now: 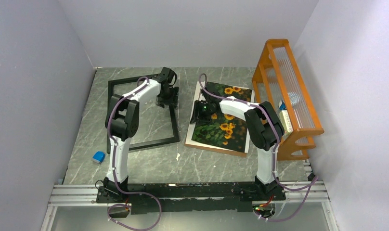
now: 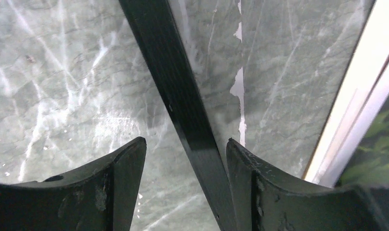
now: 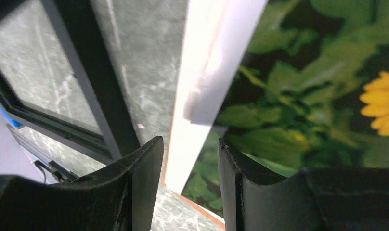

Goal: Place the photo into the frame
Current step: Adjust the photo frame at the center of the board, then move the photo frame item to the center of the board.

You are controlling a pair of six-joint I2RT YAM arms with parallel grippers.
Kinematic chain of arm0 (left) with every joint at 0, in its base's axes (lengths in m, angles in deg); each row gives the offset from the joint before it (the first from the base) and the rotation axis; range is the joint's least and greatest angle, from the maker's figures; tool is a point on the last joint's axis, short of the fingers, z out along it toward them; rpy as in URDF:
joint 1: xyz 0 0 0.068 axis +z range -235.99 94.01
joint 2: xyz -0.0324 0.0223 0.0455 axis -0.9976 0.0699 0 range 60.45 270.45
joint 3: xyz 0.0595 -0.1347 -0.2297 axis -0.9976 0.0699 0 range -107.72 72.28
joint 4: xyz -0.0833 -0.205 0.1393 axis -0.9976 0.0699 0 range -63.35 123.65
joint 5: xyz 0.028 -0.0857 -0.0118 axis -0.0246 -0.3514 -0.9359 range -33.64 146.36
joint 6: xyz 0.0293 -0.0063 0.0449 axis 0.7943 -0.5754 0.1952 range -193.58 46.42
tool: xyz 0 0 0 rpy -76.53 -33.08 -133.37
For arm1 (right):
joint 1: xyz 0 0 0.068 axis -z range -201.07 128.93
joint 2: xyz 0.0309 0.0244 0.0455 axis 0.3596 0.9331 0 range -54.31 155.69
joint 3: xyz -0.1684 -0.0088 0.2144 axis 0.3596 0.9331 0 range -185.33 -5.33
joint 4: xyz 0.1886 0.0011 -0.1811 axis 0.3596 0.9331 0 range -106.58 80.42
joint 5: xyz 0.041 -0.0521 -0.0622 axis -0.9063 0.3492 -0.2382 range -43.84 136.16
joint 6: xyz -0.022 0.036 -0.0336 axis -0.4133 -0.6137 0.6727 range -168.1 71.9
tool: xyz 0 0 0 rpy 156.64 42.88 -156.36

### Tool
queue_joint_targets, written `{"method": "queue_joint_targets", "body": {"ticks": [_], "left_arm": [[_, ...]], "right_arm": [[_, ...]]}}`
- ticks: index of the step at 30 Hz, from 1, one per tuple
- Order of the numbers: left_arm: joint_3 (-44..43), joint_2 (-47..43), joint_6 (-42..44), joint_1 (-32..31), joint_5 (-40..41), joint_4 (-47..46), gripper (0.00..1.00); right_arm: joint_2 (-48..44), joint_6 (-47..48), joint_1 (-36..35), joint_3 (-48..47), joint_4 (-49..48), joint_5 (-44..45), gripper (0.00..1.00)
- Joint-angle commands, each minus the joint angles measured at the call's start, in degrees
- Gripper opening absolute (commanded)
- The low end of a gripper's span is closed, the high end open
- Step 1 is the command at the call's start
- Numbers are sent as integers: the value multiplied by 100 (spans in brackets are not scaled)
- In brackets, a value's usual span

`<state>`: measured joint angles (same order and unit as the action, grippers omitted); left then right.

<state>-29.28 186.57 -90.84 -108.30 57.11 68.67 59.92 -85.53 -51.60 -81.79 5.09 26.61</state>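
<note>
The black frame (image 1: 149, 143) lies flat on the marble table, left of centre. My left gripper (image 1: 166, 100) is open at the frame's right side; in the left wrist view the gripper (image 2: 186, 140) straddles the black bar (image 2: 178, 86), which runs close to the right finger. The sunflower photo (image 1: 226, 130) lies right of the frame on a white mat and a brown backing board (image 1: 214, 150). My right gripper (image 1: 202, 109) is open at the photo's left edge. In the right wrist view its fingers (image 3: 190, 142) stand either side of the white mat edge (image 3: 195, 139), with the photo (image 3: 303, 86) just right.
An orange wooden rack (image 1: 289, 96) stands at the right, against the wall. A small blue object (image 1: 99, 156) lies near the front left. White walls close in the table on three sides. The arms' base rail runs along the near edge.
</note>
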Motion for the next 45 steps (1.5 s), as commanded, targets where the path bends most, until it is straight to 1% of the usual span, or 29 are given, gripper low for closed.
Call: {"method": "queue_joint_targets", "body": {"ticks": [1, 6, 9, 13, 15, 18, 22, 24, 27, 29, 32, 38, 43, 45], "left_arm": [[-13, -757, -122, 33, -92, 35, 68], [484, -1331, -572, 24, -970, -373, 74], [901, -1638, -901, 16, -1612, -764, 75], [1418, -1822, -1414, 9, -2516, -1299, 71], [1643, -1857, -1590, -29, -2857, -1513, 69], [1970, -1908, -1715, -168, -3189, -1820, 68], [2080, -1871, -1711, -398, -3158, -1822, 67], [2139, -1880, -1711, -480, -3199, -1911, 68], [2183, -1883, -1702, -612, -3150, -1999, 70], [2176, -1831, -1702, -670, -3061, -1972, 71], [2154, -1704, -1762, -740, -2907, -1858, 72], [2177, -1508, -1979, -899, -2434, -1581, 72], [2110, -1366, -2101, -957, -2153, -1467, 72], [2074, -1330, -2147, -956, -2020, -1452, 73]], "right_arm": [[-138, 159, -7, 243, 185, 262, 49], [-274, 323, -78, 285, 599, 701, 50], [-264, 409, -149, 169, 961, 1009, 50], [-402, 467, -199, 170, 1221, 1323, 50], [-609, 444, -200, 204, 1338, 1535, 50], [-1059, 349, -195, 334, 1456, 2001, 50], [-1740, 86, -97, 628, 1797, 2737, 51], [-2019, -161, 0, 794, 2132, 3189, 54], [-2531, -451, 213, 1239, 2407, 3626, 63], [-2831, -514, 424, 1564, 2406, 3622, 67], [-3095, -487, 740, 1926, 2286, 3448, 71], [-3174, -563, 1159, 2283, 2282, 3371, 78], [-3140, -448, 1394, 2382, 2131, 3399, 88], [-3037, -351, 1495, 2383, 1996, 3339, 91]]}}
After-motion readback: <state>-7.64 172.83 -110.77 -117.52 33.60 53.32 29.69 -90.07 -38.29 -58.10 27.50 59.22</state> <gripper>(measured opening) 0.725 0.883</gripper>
